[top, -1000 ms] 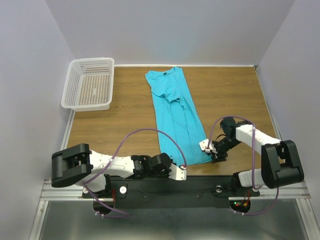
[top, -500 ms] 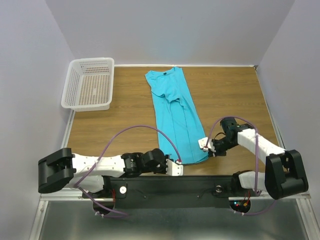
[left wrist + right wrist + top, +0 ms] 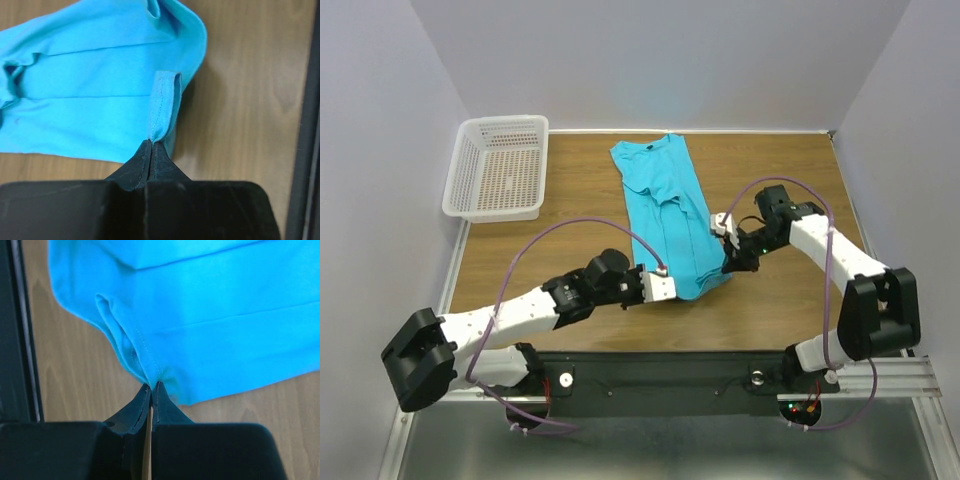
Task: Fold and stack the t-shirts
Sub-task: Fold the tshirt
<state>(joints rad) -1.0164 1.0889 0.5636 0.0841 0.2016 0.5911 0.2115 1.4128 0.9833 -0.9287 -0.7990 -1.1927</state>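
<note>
Across the wooden surface (image 3: 790, 180), one turquoise t-shirt (image 3: 665, 200) lies near the centre as a long narrow strip, folded lengthwise, with the round neck at the far end close to the back wall and the hem end toward the arm bases. At the far left corner stands a white mesh basket (image 3: 492, 212), well apart from the t-shirt. Both arms reach inward over the near half of the surface. The left arm (image 3: 520, 315) extends from the lower left and the right arm (image 3: 830, 250) bends in from the right, so that the hem end of the t-shirt sits between them. The left pincer (image 3: 674, 289) is clamped on the left corner of the hem. In the left wrist view its fingertips (image 3: 142, 160) are pressed together on a doubled strip of stitched hem, which rises from them, and the cloth behind it rests on the surface. The right pincer (image 3: 728, 266) is clamped on the right corner of the hem. In the right wrist view its jaws are closed on a small gathered fold of the stitched edge, with the rest of the t-shirt spread beyond it.
</note>
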